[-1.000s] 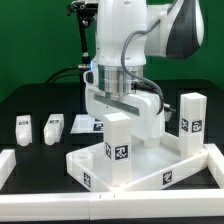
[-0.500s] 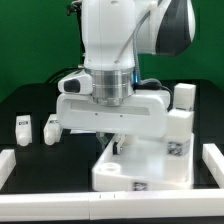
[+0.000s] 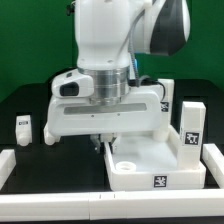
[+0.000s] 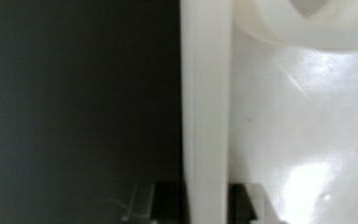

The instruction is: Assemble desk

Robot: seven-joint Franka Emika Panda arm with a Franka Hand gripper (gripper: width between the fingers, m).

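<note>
The tabletop (image 3: pixel 160 160) lies flat on the black bench (image 3: pixel 60 165) toward the exterior view's right, underside up, with a round socket (image 3: pixel 128 161) showing near its corner. In the wrist view the end effector (image 4: pixel 197 198) is pressed together on the slab's thin raised rim, which runs straight between the two dark fingertips. It appears to be pinching that rim, though only the very tips show.

The slab looks like stiff, light, glossy moulded plastic, so it should slide easily and could twist in a narrow pinch. The rim is the only thin place to hold, and a grip near the middle of a side would steady it better than one near a corner.

An upright leg (image 3: pixel 190 127) stands at the slab's far right, and whether it is seated in a socket is unclear. A loose leg (image 3: pixel 23 128) sits well apart, at the exterior view's left. The arm's body hides the slab's rear edge from the exterior view.
</note>
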